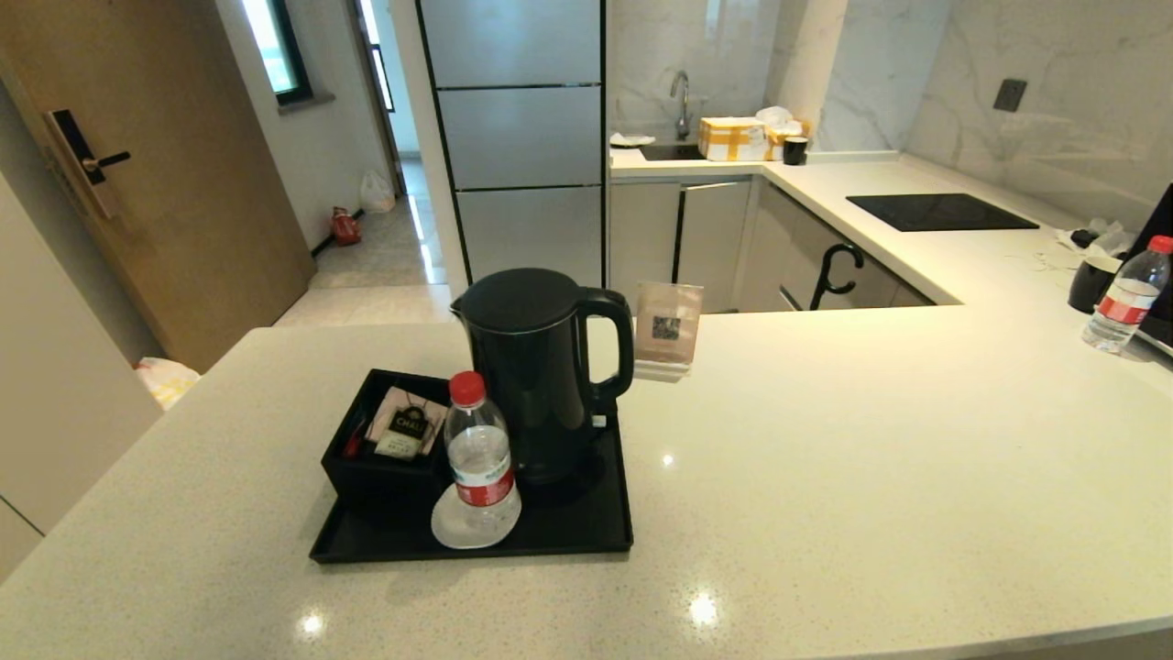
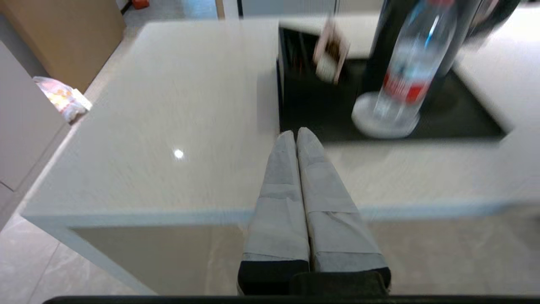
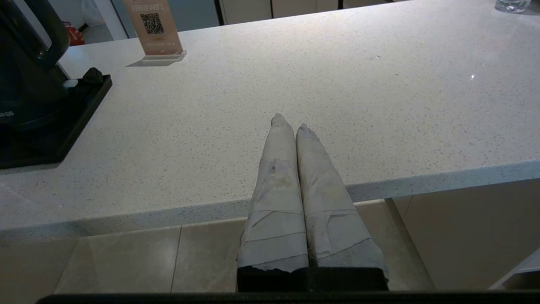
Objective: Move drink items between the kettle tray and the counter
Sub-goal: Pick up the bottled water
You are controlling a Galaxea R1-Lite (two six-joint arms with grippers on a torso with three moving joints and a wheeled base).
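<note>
While the left gripper (image 2: 296, 134) is hovering at the near edge of the surface (image 1: 871, 440), its taped fingers (image 2: 280, 177) are pressing flat together with nothing between them, tips pointing toward the near rim of the kettle tray (image 1: 586, 532) without touching it. The right gripper (image 3: 288, 122) is sitting low over the same edge, its fingers (image 3: 320, 177) likewise squeezed together and holding nothing, with bare speckled stone ahead of them. Neither arm is showing in the head view.

In that view, the tray is lying left of centre on the surface. On it, the water bottle (image 1: 480, 458) with the red cap is standing upright on a round white coaster (image 1: 451, 530) near the tray's front rim. Just behind and to the right of the bottle, the black kettle (image 1: 536, 367) is standing upright, its loop handle facing right. At the tray's left side, a black square box (image 1: 367, 467) is holding tea sachets (image 1: 403, 426), just beside the bottle.

Behind the tray, toward the centre of the frame, a small card stand with a QR code (image 1: 667, 335) is standing on the surface. At the far right edge, a second bottle (image 1: 1125, 298) with a red cap is standing beside a dark cup (image 1: 1092, 282), well apart from the tray. A black hob panel (image 1: 939, 211) is lying in the upper right.
</note>
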